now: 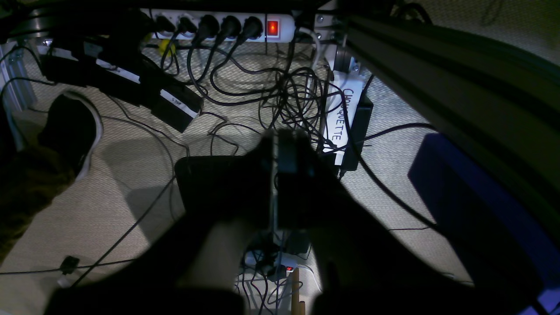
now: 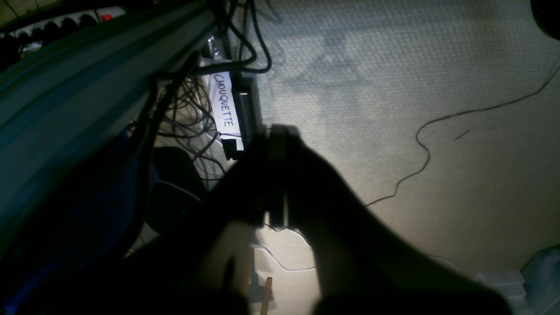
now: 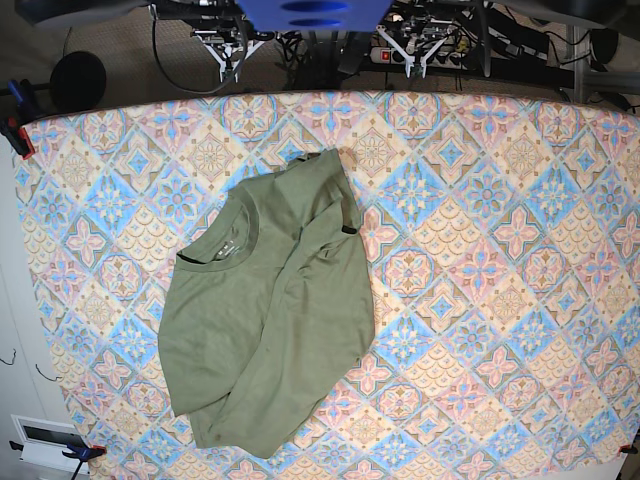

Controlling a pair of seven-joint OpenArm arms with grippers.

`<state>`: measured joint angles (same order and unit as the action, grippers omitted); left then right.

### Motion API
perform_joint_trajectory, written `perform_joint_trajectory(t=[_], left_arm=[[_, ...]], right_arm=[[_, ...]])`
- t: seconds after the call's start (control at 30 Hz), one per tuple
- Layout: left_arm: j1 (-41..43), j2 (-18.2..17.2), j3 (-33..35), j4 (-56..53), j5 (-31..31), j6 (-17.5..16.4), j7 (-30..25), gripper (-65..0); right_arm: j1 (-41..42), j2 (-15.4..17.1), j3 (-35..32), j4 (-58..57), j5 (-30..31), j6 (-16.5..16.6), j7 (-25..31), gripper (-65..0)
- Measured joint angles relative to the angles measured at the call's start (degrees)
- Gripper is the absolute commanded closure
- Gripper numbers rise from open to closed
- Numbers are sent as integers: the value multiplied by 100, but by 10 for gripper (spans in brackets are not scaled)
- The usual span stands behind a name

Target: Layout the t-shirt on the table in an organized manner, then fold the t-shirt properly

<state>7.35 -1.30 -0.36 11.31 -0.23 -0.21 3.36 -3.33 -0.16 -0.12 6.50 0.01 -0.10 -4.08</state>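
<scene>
The olive-green t-shirt (image 3: pixel 265 320) lies rumpled on the table (image 3: pixel 500 250), left of centre. Its collar (image 3: pixel 222 243) points to the upper left and its right side is folded over itself. Both arms hang beyond the table's far edge, away from the shirt. In the left wrist view my left gripper (image 1: pixel 275 138) is a dark silhouette over the floor, its fingers pressed together on nothing. My right gripper (image 2: pixel 278 131) looks the same in the right wrist view, shut and empty. Neither wrist view shows the shirt.
Below the grippers lie carpet, a white power strip (image 1: pixel 218 24) with a lit red switch, tangled black cables (image 1: pixel 284 96) and a box labelled CHOUQUETTE (image 1: pixel 345 118). Clamps (image 3: pixel 15 130) hold the cloth at the table's left edge.
</scene>
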Motion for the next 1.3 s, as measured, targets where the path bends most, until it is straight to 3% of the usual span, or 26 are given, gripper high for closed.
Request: perform_joint_trajectory(t=[0.8, 1.0, 1.3], left_arm=[[11, -15, 0, 2, 0, 0, -22, 0], [101, -181, 17, 33, -2, -2, -63, 0], [1241, -623, 26, 1956, 24, 0, 208, 0]], right_arm=[[-7, 4, 2, 0, 0, 0, 0, 0], [-422, 15, 15, 188, -2, -2, -31, 0], [-1193, 212, 17, 1419, -4, -22, 20, 0]])
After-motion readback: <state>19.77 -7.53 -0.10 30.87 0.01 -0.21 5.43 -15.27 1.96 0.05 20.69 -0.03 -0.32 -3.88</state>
